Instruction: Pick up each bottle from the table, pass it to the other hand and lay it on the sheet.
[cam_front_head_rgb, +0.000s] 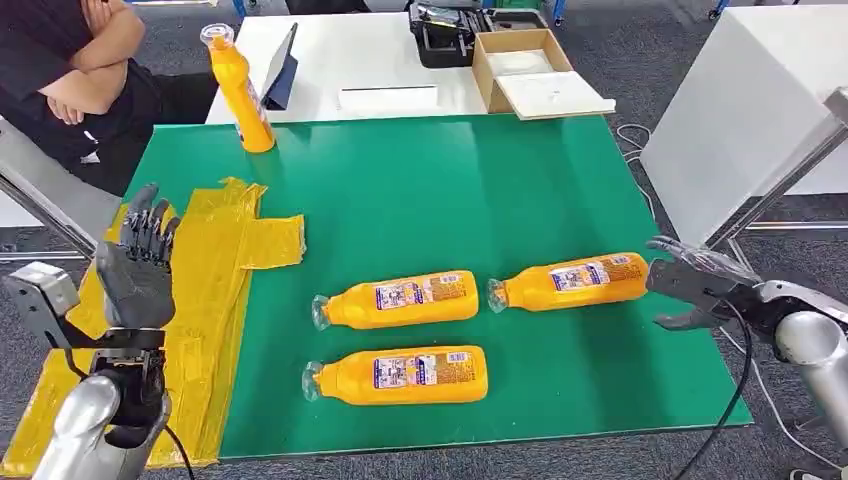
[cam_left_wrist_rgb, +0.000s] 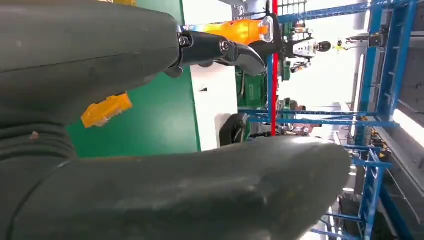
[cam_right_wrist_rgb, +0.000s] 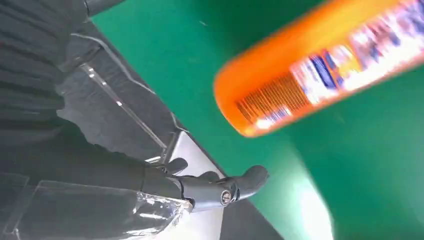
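In the right wrist view the nearest bottle (cam_right_wrist_rgb: 320, 65) is smeared by blur, its label unreadable and its neck end cut off by the picture's edge. In the left wrist view the left hand (cam_left_wrist_rgb: 150, 150) hides most of the bench (cam_left_wrist_rgb: 160, 115), and its fingers (cam_left_wrist_rgb: 220, 50) cover part of the upright bottle (cam_left_wrist_rgb: 245, 30). The head view just takes in the yellow sheet's near edge.
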